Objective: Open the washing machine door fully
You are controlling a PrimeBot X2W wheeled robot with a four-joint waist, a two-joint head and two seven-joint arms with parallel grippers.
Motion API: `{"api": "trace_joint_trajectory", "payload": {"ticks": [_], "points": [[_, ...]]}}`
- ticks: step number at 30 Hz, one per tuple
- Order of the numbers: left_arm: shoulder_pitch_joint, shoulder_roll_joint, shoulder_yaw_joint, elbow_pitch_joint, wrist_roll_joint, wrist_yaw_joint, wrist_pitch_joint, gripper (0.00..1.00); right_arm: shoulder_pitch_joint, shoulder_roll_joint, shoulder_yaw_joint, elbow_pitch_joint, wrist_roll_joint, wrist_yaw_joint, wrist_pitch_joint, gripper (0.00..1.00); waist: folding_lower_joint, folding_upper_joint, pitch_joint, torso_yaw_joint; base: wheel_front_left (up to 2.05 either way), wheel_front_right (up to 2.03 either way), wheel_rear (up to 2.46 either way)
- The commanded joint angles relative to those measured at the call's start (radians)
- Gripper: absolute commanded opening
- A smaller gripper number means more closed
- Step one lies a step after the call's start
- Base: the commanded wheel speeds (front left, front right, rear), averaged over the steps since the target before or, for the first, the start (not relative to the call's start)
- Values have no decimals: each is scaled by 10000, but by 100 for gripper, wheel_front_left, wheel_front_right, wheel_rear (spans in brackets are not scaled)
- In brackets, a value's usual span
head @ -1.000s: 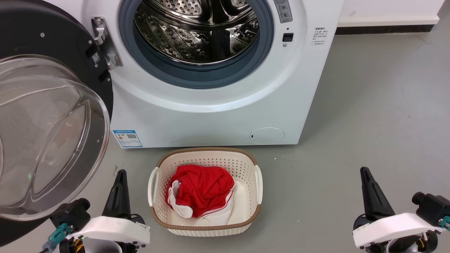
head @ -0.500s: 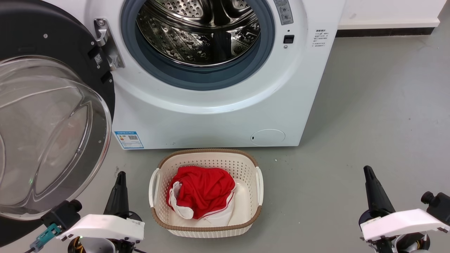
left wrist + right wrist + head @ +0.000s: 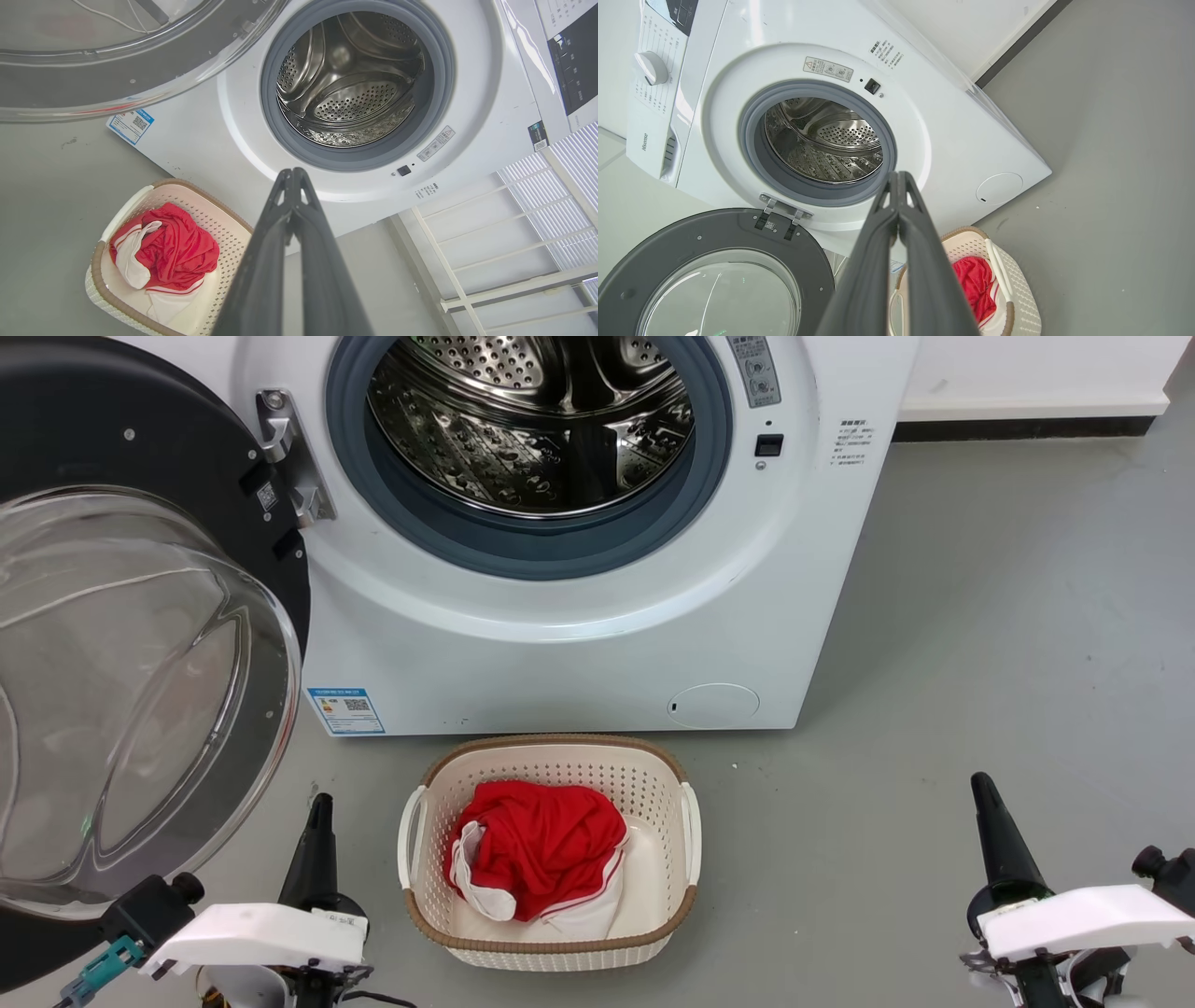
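Both grippers have stayed about where they were in the head view. The camera itself has shifted slightly, so the machine's small slide down the picture is not a move of the machine.

The washing machine door [image 3: 131, 691] hangs swung out on its hinge [image 3: 289, 457], ahead and to the left of the left gripper [image 3: 320, 807], close by but apart from it. It leaves the drum [image 3: 532, 420] of the washing machine [image 3: 560, 644] fully uncovered, so the opening looks as good as done.

That would explain the arms. The left gripper's fingers are pressed together with nothing between them, and so are those of the right gripper [image 3: 982, 789], which sits well off to the right over bare floor [image 3: 980, 616]. Neither touches anything, which reads as a parked, out-of-the-way pose rather than a reach.

A basket [image 3: 551, 747] holding a red garment [image 3: 537, 845] sits between the two grippers, just right of the left one and squarely in front of the machine, probably set there for loading.
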Motion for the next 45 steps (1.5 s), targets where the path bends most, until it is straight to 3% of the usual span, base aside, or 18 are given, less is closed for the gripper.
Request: {"api": "trace_joint_trajectory", "payload": {"ticks": [1,45], "points": [[-264,16,37,-62,-307,-50,78,0,-210,-77,-36,-38,333,1,44,0,-1,0,-8,4,0,0,0],[-529,-28,348,440,-4858,-332,1198,0,-558,-40,-427,471,4766,-2,974,0,-1,0,-248,119,0,0,0]]}}
